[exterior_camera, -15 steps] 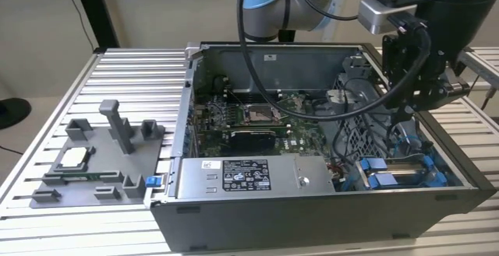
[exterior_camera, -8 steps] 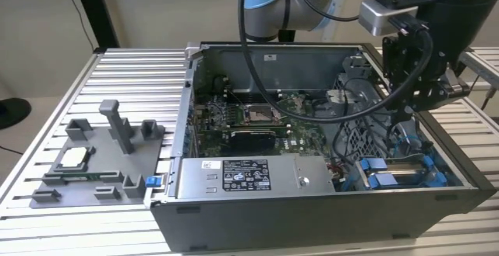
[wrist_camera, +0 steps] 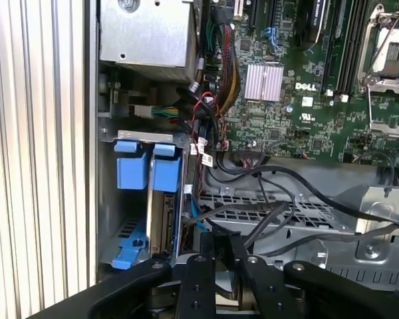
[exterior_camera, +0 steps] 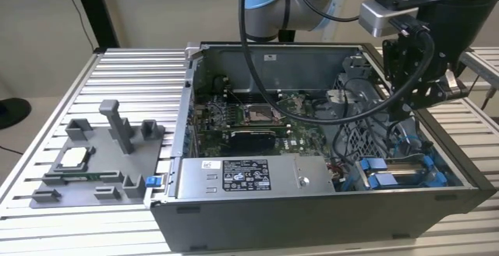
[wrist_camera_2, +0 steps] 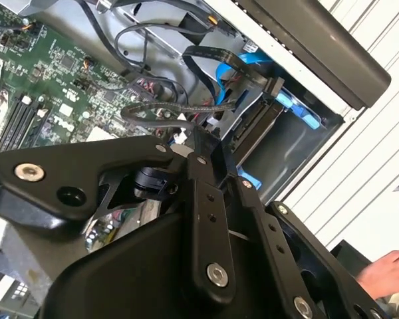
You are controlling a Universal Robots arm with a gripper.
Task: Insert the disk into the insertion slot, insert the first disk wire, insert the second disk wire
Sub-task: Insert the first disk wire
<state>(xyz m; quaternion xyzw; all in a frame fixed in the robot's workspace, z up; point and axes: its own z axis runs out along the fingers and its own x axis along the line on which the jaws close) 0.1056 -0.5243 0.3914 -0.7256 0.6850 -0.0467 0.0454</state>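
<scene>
Slatted table [exterior_camera: 132, 75] carried the open case [exterior_camera: 312, 215]; the disk [exterior_camera: 405, 170] sat in its corner slot. Beside it hung the gripper [wrist_camera: 221, 246], fingers [wrist_camera: 201, 279] drawn together; any wire plug would likely need square alignment.

1 case [exterior_camera: 312, 221], 1 disk [wrist_camera: 161, 229], 1 power supply [exterior_camera: 249, 177], at least 4 blue tabs [wrist_camera: 132, 166]

Bright blue frame on the silver disk [exterior_camera: 394, 173], green motherboard [wrist_camera: 299, 100], black cables [wrist_camera: 272, 174], dark grey computer case [exterior_camera: 312, 215], white-labelled grey power supply [exterior_camera: 304, 177], pale ribbed metal worktop [exterior_camera: 132, 75].
</scene>
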